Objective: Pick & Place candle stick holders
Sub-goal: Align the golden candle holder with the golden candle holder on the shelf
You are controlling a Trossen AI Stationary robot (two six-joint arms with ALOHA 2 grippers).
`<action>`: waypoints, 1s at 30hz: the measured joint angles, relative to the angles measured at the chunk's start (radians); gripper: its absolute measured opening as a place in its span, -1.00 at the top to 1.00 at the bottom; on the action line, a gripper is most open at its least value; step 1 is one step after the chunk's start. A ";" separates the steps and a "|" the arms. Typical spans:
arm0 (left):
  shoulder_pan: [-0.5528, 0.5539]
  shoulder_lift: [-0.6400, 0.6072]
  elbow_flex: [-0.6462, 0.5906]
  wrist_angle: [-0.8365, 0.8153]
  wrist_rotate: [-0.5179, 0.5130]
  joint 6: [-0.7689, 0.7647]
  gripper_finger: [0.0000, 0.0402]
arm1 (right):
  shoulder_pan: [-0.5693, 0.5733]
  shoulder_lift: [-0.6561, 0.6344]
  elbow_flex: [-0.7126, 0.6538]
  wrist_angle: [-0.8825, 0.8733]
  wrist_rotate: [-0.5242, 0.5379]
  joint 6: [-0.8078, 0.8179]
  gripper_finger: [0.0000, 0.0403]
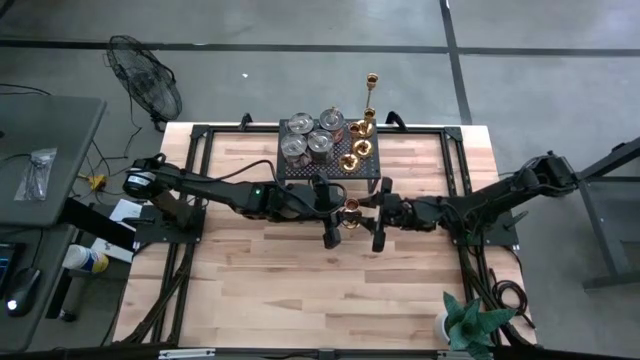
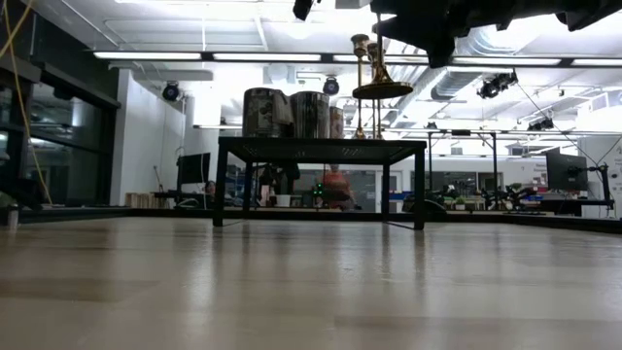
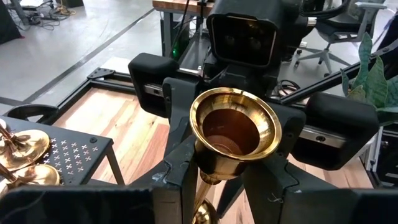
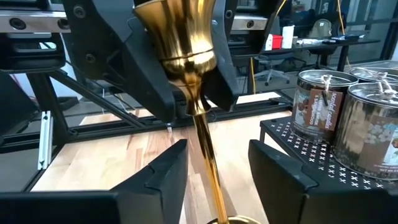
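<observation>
Candlestick [image 3: 235,134] hangs mid-frame above the tabletop [image 1: 260,290], left tool [image 1: 331,213] clamping its neck while the half-open right tool [image 1: 380,216] straddles the stem, seemingly for a handover.

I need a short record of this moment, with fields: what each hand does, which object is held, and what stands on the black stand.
left hand: shut on the neck of the brass candlestick, lifted above the table centre
right hand: open, one finger on each side of the stem, gaps visible
black stand: four silver tins, three other brass candlesticks
plant: near right table corner
</observation>
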 joint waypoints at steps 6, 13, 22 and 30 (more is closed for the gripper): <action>0.000 0.000 0.000 0.000 0.000 0.000 0.49 | -0.012 0.000 0.000 0.000 -0.016 0.000 0.30; 0.000 0.000 0.000 0.000 -0.001 0.000 0.49 | -0.012 0.000 0.000 0.000 -0.047 0.000 0.50; 0.000 0.000 0.000 0.000 -0.002 -0.003 0.49 | -0.012 0.000 0.000 0.000 -0.068 0.000 0.81; 0.000 0.000 0.000 0.000 -0.002 -0.003 0.49 | -0.012 0.000 0.000 0.000 -0.069 0.003 0.82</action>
